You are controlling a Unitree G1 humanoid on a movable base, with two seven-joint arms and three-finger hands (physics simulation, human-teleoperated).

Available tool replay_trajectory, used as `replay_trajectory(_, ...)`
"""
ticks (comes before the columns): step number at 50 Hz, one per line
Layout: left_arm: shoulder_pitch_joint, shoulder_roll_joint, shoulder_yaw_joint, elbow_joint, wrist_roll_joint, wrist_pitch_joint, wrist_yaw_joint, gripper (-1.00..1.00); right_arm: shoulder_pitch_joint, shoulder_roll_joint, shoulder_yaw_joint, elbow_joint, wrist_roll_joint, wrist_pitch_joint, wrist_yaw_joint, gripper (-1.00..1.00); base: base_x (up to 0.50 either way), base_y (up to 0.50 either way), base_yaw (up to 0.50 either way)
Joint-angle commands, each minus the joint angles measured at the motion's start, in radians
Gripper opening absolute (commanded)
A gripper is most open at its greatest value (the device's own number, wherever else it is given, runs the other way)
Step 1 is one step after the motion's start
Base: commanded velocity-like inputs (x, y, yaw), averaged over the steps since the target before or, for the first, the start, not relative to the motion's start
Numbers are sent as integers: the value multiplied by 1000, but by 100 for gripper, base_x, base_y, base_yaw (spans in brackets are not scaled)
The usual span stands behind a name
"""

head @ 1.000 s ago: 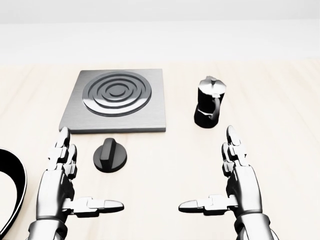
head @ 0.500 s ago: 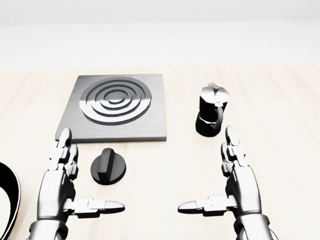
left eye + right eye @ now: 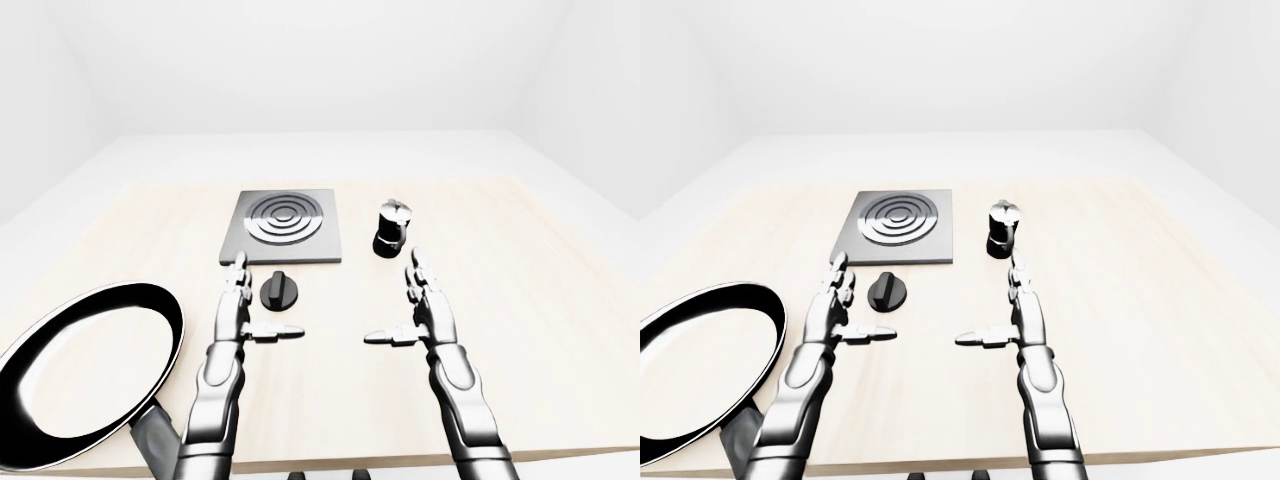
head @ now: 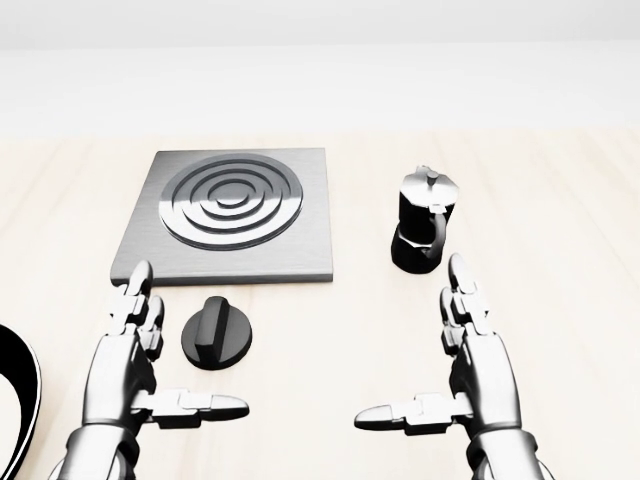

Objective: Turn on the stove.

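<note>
A grey square stove plate (image 4: pixel 230 215) with ringed burner lies on the pale wooden table, upper left of centre in the head view. Its black round knob (image 4: pixel 217 335) sits just below the plate's lower edge. My left hand (image 4: pixel 150 370) is open, fingers pointing up the view, thumb stretched right; it stands just left of and below the knob, not touching it. My right hand (image 4: pixel 445 370) is open in mirror pose, lower right, below the moka pot.
A black moka pot (image 4: pixel 423 232) stands right of the stove plate. A large white frying pan (image 3: pixel 85 370) with black rim lies at the table's lower left. The table edge (image 3: pixel 340 462) runs close under my arms.
The camera settled after shifting, so things slid slightly down in the head view early on. My left hand has edged right, closer to the knob. The right hand barely moved.
</note>
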State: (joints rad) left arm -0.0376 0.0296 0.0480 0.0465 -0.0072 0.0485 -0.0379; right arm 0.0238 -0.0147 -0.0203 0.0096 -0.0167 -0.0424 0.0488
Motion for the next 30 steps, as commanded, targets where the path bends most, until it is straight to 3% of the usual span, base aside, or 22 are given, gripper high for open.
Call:
replay_trajectory(1,-51,11,11,93,3,23,-1,100,3,1,2,-4,-1,3,0,100,0,0,0)
replay_trajectory(18,-125,28,22,258,14,-43,24,100,-1,0,0,3,1,1,1,100,0,0,0)
replay_trajectory(30,-146,34,21,295,29,-56,39,100,2,0,0,-5,1,5,4,100,0,0,0)
